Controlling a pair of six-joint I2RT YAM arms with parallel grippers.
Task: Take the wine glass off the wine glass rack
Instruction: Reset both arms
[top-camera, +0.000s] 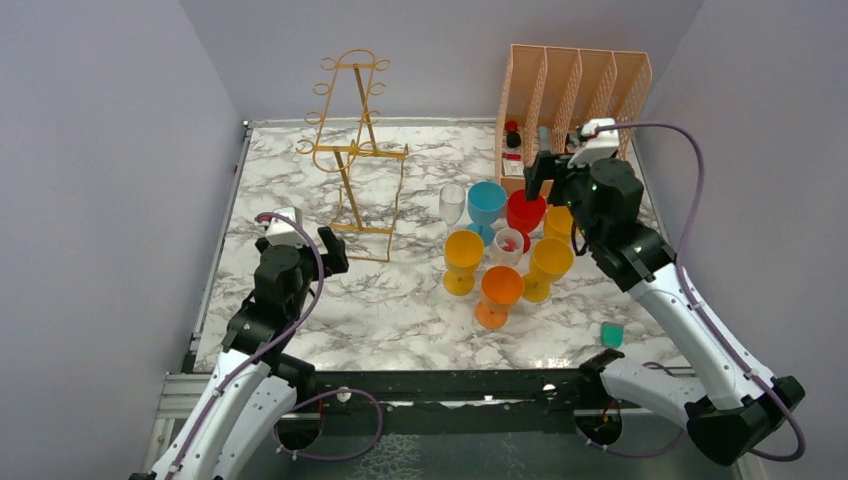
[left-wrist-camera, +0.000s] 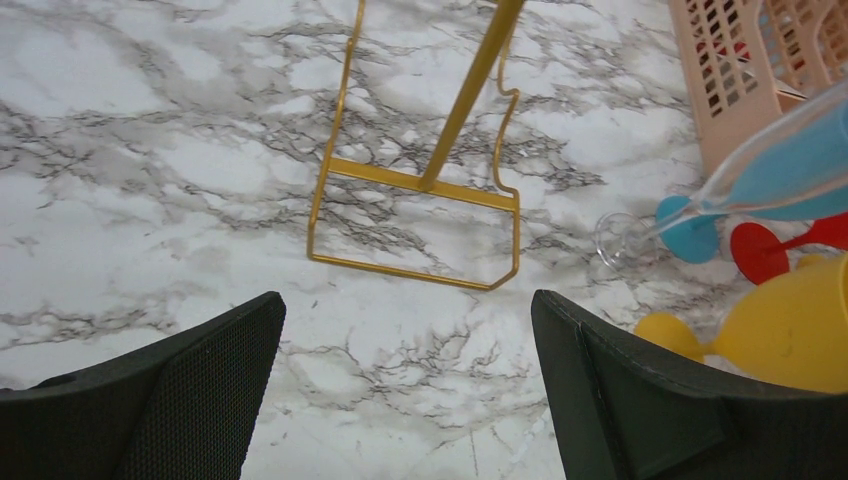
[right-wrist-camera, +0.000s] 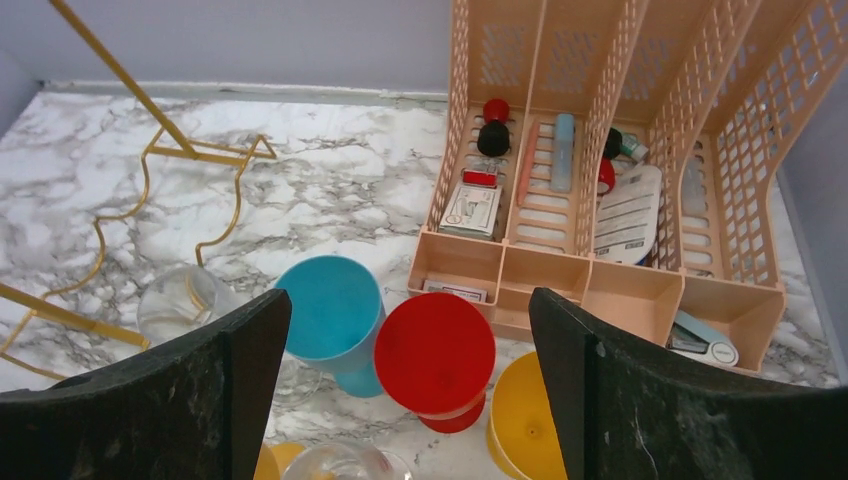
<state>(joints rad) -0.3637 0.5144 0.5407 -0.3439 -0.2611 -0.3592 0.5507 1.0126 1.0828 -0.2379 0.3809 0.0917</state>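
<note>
1. Locate the wine glass rack (top-camera: 358, 153). It stands upright on the bench (top-camera: 400, 310) near the far left corner, with its rectangular wire base flat on the marble surface.

2. Check the right gripper (right-wrist-camera: 410, 300). It hangs over the right half of the bench, just in front of the peach file organiser (top-camera: 575, 75) that fills the far right corner. Its fingers are spread wide and grasp nothing.

3. Locate the red wine glass (right-wrist-camera: 435, 352). It stands upright on the bench directly below the right gripper, between the two fingers in the right wrist view and clear of both. It is well apart from the rack.

4. Note its neighbours. A blue glass (top-camera: 486, 203) stands just beside it on the left, and a clear glass (top-camera: 452, 203) stands left of that. Yellow glasses (top-camera: 463, 252) and an orange glass (top-camera: 500, 288) are grouped on the near side.

5. Check the left gripper (left-wrist-camera: 405, 305). It is released, jaws fully apart, holding nothing. It is raised near the left edge of the bench, facing the rack's base.
</note>
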